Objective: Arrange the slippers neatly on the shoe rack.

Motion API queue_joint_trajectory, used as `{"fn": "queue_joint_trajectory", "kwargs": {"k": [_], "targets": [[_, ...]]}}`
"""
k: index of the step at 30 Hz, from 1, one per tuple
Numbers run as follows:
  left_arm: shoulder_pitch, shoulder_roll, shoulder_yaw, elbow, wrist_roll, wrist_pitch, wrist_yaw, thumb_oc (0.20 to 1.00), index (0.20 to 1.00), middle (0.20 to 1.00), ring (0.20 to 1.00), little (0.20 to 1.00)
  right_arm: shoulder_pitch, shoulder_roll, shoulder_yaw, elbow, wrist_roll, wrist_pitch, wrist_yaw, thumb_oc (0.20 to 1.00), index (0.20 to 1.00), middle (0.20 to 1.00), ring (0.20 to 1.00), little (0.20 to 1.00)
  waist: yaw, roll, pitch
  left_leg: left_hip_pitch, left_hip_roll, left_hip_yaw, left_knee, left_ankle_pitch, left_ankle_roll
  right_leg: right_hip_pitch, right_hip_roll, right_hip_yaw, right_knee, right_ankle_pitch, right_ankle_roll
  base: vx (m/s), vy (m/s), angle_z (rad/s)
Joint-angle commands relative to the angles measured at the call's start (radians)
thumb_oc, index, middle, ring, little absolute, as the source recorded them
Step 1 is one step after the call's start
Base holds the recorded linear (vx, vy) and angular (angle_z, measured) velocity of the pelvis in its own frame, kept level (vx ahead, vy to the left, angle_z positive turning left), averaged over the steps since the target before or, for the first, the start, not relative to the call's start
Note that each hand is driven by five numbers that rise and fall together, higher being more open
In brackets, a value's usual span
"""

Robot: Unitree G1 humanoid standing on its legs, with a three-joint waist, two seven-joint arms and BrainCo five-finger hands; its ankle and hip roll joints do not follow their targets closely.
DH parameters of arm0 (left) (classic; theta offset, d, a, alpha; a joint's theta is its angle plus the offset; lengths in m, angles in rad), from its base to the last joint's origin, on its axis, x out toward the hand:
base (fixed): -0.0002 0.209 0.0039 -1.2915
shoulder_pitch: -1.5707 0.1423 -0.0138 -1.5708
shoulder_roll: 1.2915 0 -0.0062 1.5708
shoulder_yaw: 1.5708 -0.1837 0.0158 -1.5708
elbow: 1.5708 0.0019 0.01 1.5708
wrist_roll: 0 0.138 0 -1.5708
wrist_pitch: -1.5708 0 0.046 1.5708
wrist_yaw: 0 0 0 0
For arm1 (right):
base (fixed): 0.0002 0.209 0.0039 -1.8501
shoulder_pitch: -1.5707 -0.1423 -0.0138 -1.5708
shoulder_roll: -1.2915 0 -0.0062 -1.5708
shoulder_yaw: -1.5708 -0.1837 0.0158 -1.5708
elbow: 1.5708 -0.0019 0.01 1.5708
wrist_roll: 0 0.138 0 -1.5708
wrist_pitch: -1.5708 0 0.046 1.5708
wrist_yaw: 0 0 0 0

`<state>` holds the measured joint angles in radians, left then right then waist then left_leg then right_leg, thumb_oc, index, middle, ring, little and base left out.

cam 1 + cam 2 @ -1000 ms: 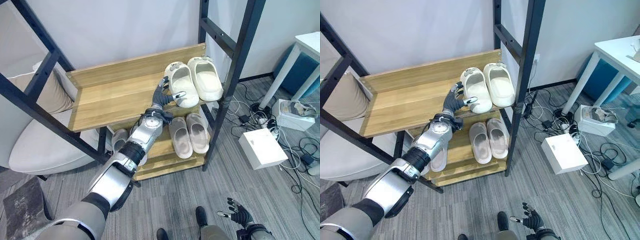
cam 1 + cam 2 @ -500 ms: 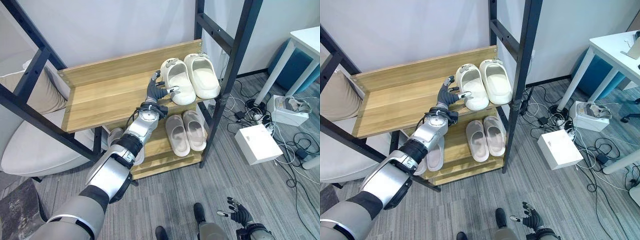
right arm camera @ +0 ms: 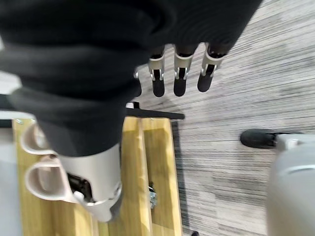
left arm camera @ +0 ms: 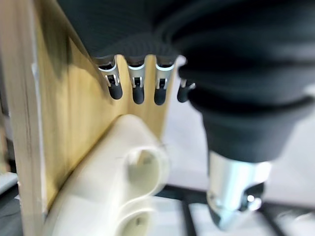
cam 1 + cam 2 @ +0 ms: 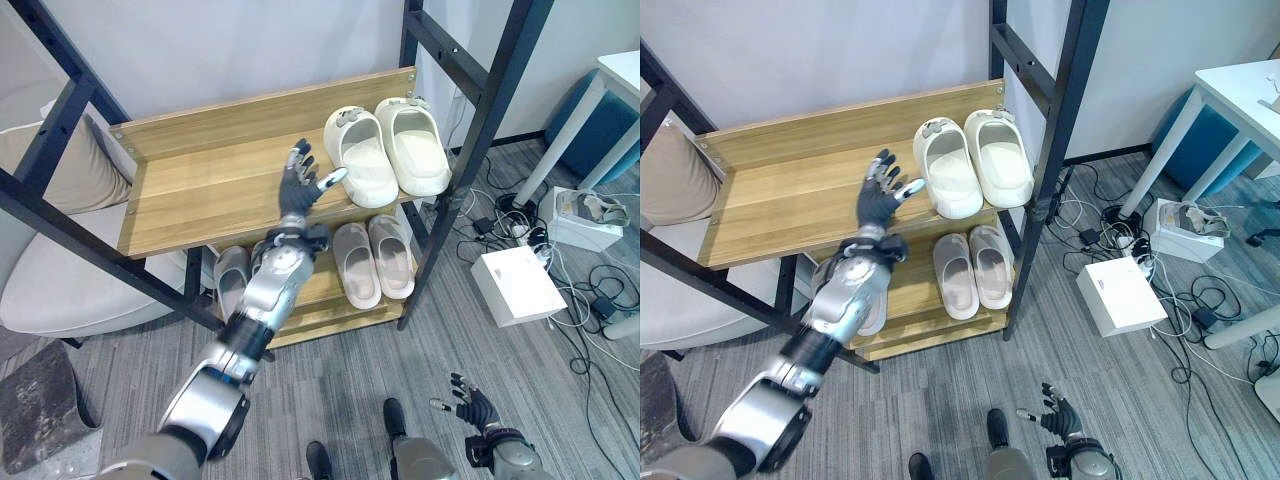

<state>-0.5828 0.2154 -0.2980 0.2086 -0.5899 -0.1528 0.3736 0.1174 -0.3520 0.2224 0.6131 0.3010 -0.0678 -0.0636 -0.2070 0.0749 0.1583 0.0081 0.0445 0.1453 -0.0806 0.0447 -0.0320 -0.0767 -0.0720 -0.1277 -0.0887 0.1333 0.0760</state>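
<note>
A pair of cream slippers [image 5: 388,152] sits side by side at the right end of the wooden rack's top shelf [image 5: 210,190]. On the lower shelf a beige pair [image 5: 374,262] lies to the right and a grey slipper [image 5: 231,281] to the left. My left hand [image 5: 300,187] is raised over the top shelf just left of the cream pair, open with fingers spread, holding nothing and clear of the slipper. In the left wrist view a cream slipper [image 4: 118,187] lies past the straight fingers [image 4: 135,88]. My right hand [image 5: 468,404] hangs low over the floor, open.
Black metal uprights [image 5: 485,125] frame the rack. A padded chair [image 5: 60,280] stands to the left. On the grey floor to the right are a white box [image 5: 516,286], tangled cables [image 5: 590,300] and a white table leg [image 5: 560,130].
My left hand has moved away from the near cream slipper and pulled back to the left, fingers still spread. The cream pair stays put. The camera has shifted slightly.
</note>
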Motion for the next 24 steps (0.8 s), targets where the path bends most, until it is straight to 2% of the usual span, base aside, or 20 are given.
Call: {"fn": "queue_joint_trajectory", "kwargs": {"k": [1, 4, 5, 7, 8, 11, 12, 13, 14, 15, 18, 20, 24], "targets": [[-0.021, 0.02, -0.004, -0.087, -0.091, -0.098, -0.116, 1.0, 1.0, 1.0, 1.0, 1.0, -0.005, 0.016, -0.014, 0.065, 0.046, -0.023, -0.002, 1.0, 1.0, 1.0, 1.0, 1.0, 0.042, -0.048, -0.073, 0.002, 0.002, -0.087, -0.007, -0.014, -0.048, 0.068, -0.013, -0.05, 0.001, -0.091, 0.052, -0.02, -0.007, 0.27], [0.025, 0.045, -0.044, -0.29, -0.132, -0.099, -0.207, 1.0, 1.0, 1.0, 1.0, 1.0, -0.037, 0.032, -0.006, 0.116, 0.048, -0.014, 0.009, 1.0, 1.0, 1.0, 1.0, 1.0, 0.075, -0.058, -0.086, 0.001, -0.003, -0.11, -0.007, -0.013, -0.049, 0.078, -0.016, -0.076, 0.001, -0.091, 0.053, -0.03, 0.005, 0.26], [0.041, 0.075, -0.083, -0.405, -0.144, -0.077, -0.3, 1.0, 1.0, 1.0, 1.0, 1.0, -0.055, 0.044, 0.007, 0.139, 0.042, -0.014, 0.016, 1.0, 1.0, 1.0, 1.0, 1.0, 0.091, -0.062, -0.092, 0.003, -0.006, -0.118, -0.007, -0.016, -0.048, 0.083, -0.018, -0.085, 0.001, -0.091, 0.055, -0.03, 0.021, 0.32], [0.057, 0.08, -0.096, -0.435, -0.155, -0.072, -0.319, 1.0, 1.0, 1.0, 1.0, 1.0, -0.064, 0.05, 0.01, 0.151, 0.04, -0.012, 0.018, 1.0, 1.0, 1.0, 1.0, 1.0, 0.098, -0.064, -0.095, 0.003, -0.007, -0.121, -0.007, -0.017, -0.047, 0.087, -0.019, -0.088, 0.001, -0.092, 0.055, -0.01, 0.017, 0.22], [0.076, 0.101, -0.13, -0.505, -0.184, -0.047, -0.397, 1.0, 1.0, 1.0, 1.0, 1.0, -0.072, 0.06, 0.013, 0.164, 0.035, -0.014, 0.022, 1.0, 1.0, 1.0, 1.0, 1.0, 0.109, -0.065, -0.097, 0.004, -0.009, -0.127, -0.007, -0.018, -0.046, 0.091, -0.019, -0.094, 0.001, -0.092, 0.056, 0.0, 0.008, 0.14], [0.137, 0.126, -0.222, -0.6, -0.209, -0.004, -0.493, 1.0, 1.0, 1.0, 1.0, 1.0, -0.11, 0.089, 0.029, 0.2, 0.025, -0.017, 0.026, 1.0, 1.0, 1.0, 1.0, 1.0, 0.133, -0.071, -0.105, 0.01, -0.012, -0.144, -0.007, -0.019, -0.044, 0.108, -0.02, -0.106, 0.001, -0.097, 0.053, 0.01, 0.01, 0.12], [0.137, 0.126, -0.222, -0.6, -0.209, -0.004, -0.493, 1.0, 1.0, 1.0, 1.0, 1.0, -0.11, 0.089, 0.029, 0.2, 0.025, -0.017, 0.026, 1.0, 1.0, 1.0, 1.0, 1.0, 0.133, -0.071, -0.105, 0.01, -0.012, -0.144, -0.007, -0.019, -0.044, 0.108, -0.02, -0.106, 0.001, -0.097, 0.053, 0.0, 0.018, 0.07], [0.174, 0.166, -0.277, -0.625, -0.183, 0.024, -0.548, 1.0, 1.0, 1.0, 1.0, 1.0, -0.123, 0.109, 0.037, 0.216, 0.014, -0.021, 0.027, 1.0, 1.0, 1.0, 1.0, 1.0, 0.145, -0.071, -0.108, 0.01, -0.015, -0.153, -0.007, -0.02, -0.044, 0.113, -0.021, -0.116, 0.001, -0.1, 0.053, 0.0, 0.0, 0.0], [0.198, 0.167, -0.309, -0.622, -0.2, 0.044, -0.58, 1.0, 1.0, 1.0, 1.0, 1.0, -0.131, 0.11, 0.037, 0.224, 0.012, -0.023, 0.028, 1.0, 1.0, 1.0, 1.0, 1.0, 0.15, -0.07, -0.108, 0.01, -0.016, -0.155, -0.007, -0.019, -0.044, 0.115, -0.023, -0.12, 0.001, -0.099, 0.053, -0.02, 0.032, 0.03], [0.271, 0.185, -0.37, -0.539, -0.161, 0.071, -0.612, 1.0, 1.0, 1.0, 1.0, 1.0, -0.141, 0.116, 0.043, 0.226, 0.006, -0.029, 0.025, 1.0, 1.0, 1.0, 1.0, 1.0, 0.158, -0.069, -0.105, 0.009, -0.017, -0.16, -0.007, -0.019, -0.041, 0.117, -0.023, -0.126, 0.001, -0.101, 0.054, -0.02, 0.028, 0.21], [0.379, 0.202, -0.439, -0.371, -0.035, 0.088, -0.639, 1.0, 1.0, 1.0, 1.0, 1.0, -0.157, 0.125, 0.051, 0.23, 0.007, -0.035, 0.019, 1.0, 1.0, 1.0, 1.0, 1.0, 0.165, -0.07, -0.096, 0.011, -0.017, -0.162, -0.007, -0.018, -0.037, 0.12, -0.024, -0.127, 0.001, -0.102, 0.056, -0.02, 0.028, 0.19], [0.402, 0.219, -0.462, -0.265, 0.112, 0.073, -0.627, 1.0, 1.0, 1.0, 1.0, 1.0, -0.147, 0.125, 0.054, 0.217, 0.018, -0.039, 0.014, 1.0, 1.0, 1.0, 1.0, 1.0, 0.164, -0.071, -0.094, 0.014, -0.017, -0.16, -0.007, -0.019, -0.035, 0.123, -0.024, -0.125, 0.001, -0.102, 0.057, 0.0, 0.009, 0.02], [0.489, 0.151, -0.459, 0.078, 0.373, 0.067, -0.553, 1.0, 1.0, 1.0, 1.0, 1.0, -0.107, 0.108, 0.093, 0.144, 0.012, -0.034, 0.011, 1.0, 1.0, 1.0, 1.0, 1.0, 0.149, -0.077, -0.09, 0.02, -0.015, -0.145, -0.007, -0.023, -0.027, 0.121, -0.024, -0.108, 0.001, -0.099, 0.059, 0.0, 0.009, -0.03]]}}
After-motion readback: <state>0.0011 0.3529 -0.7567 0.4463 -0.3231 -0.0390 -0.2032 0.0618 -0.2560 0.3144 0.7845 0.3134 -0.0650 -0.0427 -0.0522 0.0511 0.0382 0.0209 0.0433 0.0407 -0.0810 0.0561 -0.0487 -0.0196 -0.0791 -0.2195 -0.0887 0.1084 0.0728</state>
